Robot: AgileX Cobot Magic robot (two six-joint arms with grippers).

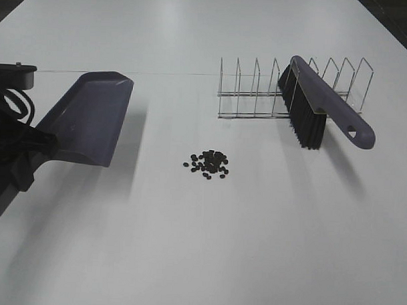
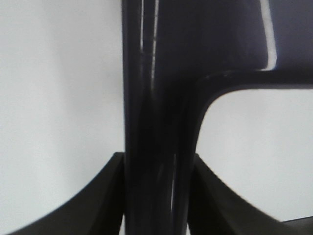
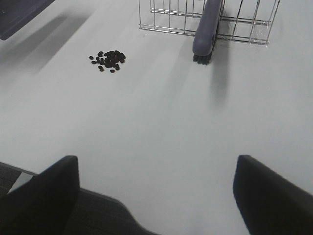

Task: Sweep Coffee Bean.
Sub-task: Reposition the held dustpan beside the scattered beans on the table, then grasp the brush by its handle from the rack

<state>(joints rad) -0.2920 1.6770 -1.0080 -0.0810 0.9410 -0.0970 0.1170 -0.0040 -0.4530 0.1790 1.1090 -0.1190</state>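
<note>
The coffee beans (image 1: 209, 163) lie in a small dark heap on the white table, also in the right wrist view (image 3: 108, 59). My left gripper (image 1: 31, 153) is shut on the handle of the purple-grey dustpan (image 1: 91, 118), which hangs tilted above the table left of the beans. In the left wrist view the handle (image 2: 161, 98) runs between the fingers (image 2: 98, 205). The brush (image 1: 319, 106) leans in a wire rack behind and right of the beans. My right gripper (image 3: 156, 196) is open and empty, at the table's near edge, out of the exterior view.
The wire rack (image 1: 259, 87) stands at the back right and also shows in the right wrist view (image 3: 166, 19), with the brush head (image 3: 206, 29) resting on it. White table surface (image 1: 207, 246) lies between the beans and the near edge.
</note>
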